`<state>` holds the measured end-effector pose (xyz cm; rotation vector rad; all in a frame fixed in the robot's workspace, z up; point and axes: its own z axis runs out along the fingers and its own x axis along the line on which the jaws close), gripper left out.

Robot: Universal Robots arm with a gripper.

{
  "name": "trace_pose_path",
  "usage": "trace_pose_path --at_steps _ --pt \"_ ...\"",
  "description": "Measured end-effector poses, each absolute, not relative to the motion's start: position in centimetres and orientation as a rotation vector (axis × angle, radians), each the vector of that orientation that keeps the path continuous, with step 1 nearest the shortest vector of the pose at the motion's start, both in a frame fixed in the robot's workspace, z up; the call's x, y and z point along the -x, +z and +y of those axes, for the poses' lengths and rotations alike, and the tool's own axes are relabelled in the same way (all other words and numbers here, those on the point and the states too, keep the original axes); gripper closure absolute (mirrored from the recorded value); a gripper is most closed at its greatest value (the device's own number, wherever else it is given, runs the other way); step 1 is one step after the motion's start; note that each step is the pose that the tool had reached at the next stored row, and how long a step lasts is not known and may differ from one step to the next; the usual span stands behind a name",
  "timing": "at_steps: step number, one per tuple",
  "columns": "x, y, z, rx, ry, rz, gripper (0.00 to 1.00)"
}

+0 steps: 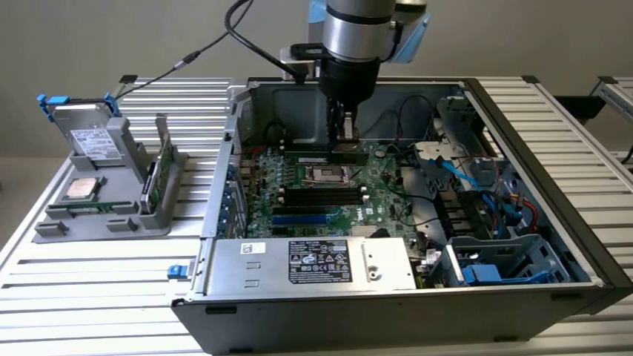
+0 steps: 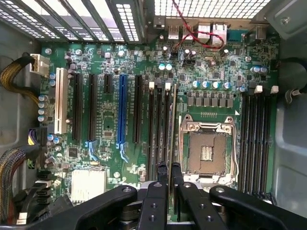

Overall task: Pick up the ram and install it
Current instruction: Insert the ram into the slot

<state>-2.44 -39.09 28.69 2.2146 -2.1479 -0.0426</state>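
The claw (image 2: 168,175), black and two-fingered, sits closest to the wrist camera. Its fingers are clamped together on the upper edge of the ram (image 2: 172,124), a thin stick seen edge-on. In the exterior view a slatted metal counter (image 1: 89,274) carries an open computer case (image 1: 327,311), and the arm reaches down into it from above. Inside the case lies the green motherboard (image 2: 108,115). Near its middle is the open silver processor socket (image 2: 207,153), with a bank of long black memory slots (image 2: 158,129) on one side and a second bank (image 2: 254,139) on the other. The ram hangs over the first bank, running lengthwise along the slot closest to the socket. Whether its lower edge touches that slot cannot be told. The main risk appears to be misalignment: if the stick sits slightly to one side or is twisted, a downward push would land on the slot wall or an end latch rather than in the channel. That could flex the motherboard or chip the ram's contacts. A second risk is tilt. The claw grips only a short stretch of a long, thin stick, so one end could seat before the other and jam. The stick could also slide up between the fingers under pressure and stay unseated.
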Motion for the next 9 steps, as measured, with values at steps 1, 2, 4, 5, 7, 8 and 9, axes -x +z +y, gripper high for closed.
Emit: trace_pose_path --at_steps 1,2,4,5,7,8,9 --pt "2.5 28.6 -39.1 -2.213 -0.04 -2.147 0.86" --pt "2.5 28.5 -39.1 -2.212 -0.037 -2.146 0.86" --pt "2.5 28.3 -39.1 -2.21 -0.032 -2.144 0.86" --pt "2.5 28.1 -39.1 -2.209 -0.03 -2.143 0.86" --pt "2.5 27.8 -39.1 -2.207 -0.027 -2.142 0.86" --pt "2.5 27.7 -39.1 -2.207 -0.026 -2.141 0.86" --pt "2.5 27.5 -39.1 -2.206 -0.025 -2.141 0.86"
